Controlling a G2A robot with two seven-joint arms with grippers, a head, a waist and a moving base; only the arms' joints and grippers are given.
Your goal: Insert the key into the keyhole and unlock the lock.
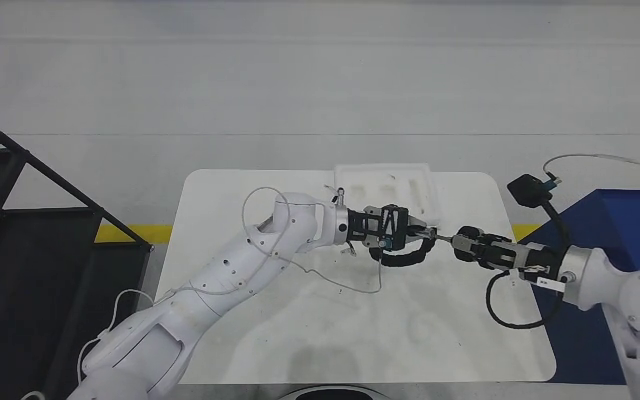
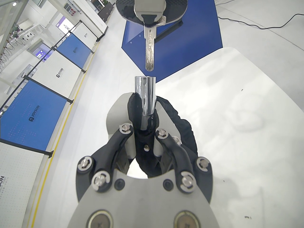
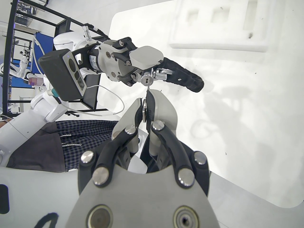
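Observation:
My left gripper (image 2: 142, 110) is shut on the lock (image 2: 145, 98), a chrome cylinder with a black fabric-covered cable loop (image 2: 177, 117) trailing from it. The lock's keyhole face (image 3: 146, 80) points toward my right gripper. My right gripper (image 3: 145, 105) is shut on the silver key (image 2: 149, 50) by its head, blade pointing at the cylinder. The key tip sits just short of the keyhole, with a small gap in the left wrist view. In the top view both grippers meet above the table's middle, left gripper (image 1: 400, 232) and right gripper (image 1: 455, 243) facing each other.
A white foam tray (image 3: 223, 17) with several rectangular recesses lies on the white table (image 1: 300, 330) behind the grippers. A blue cabinet (image 2: 175, 34) stands off the table's right side. A black frame (image 1: 50, 220) stands to the left.

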